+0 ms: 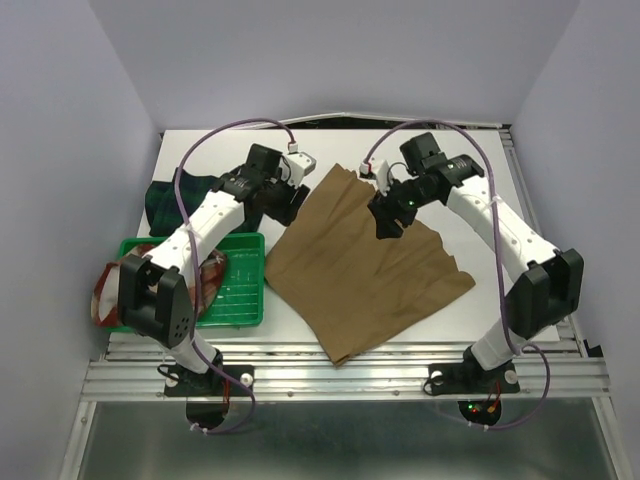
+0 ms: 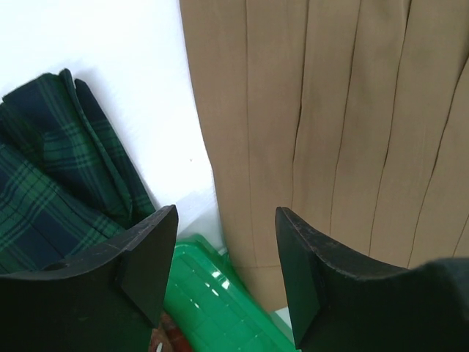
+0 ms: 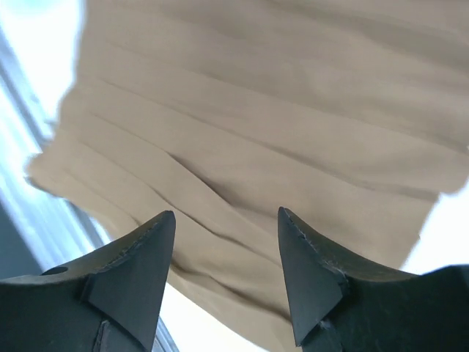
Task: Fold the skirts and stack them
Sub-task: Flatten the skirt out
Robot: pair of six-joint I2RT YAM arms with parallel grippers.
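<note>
My left gripper (image 2: pixel 226 220) hung released over the tan skirt (image 1: pixel 360 270) at its left edge, a strip of table (image 2: pixel 132 73) separating it from the tartan skirt (image 2: pixel 58 169); my right gripper (image 3: pixel 226 220) hung released above the pleats.

White table (image 1: pixel 480 165), tan pleated skirt (image 1: pixel 350 270) spread at its middle, dark tartan skirt (image 1: pixel 163 200) bunched far left, green tray (image 1: pixel 240 300) near left

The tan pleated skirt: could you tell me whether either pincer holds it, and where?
Neither: left pincer and right pincer hang open over the tan pleated cloth skirt.
</note>
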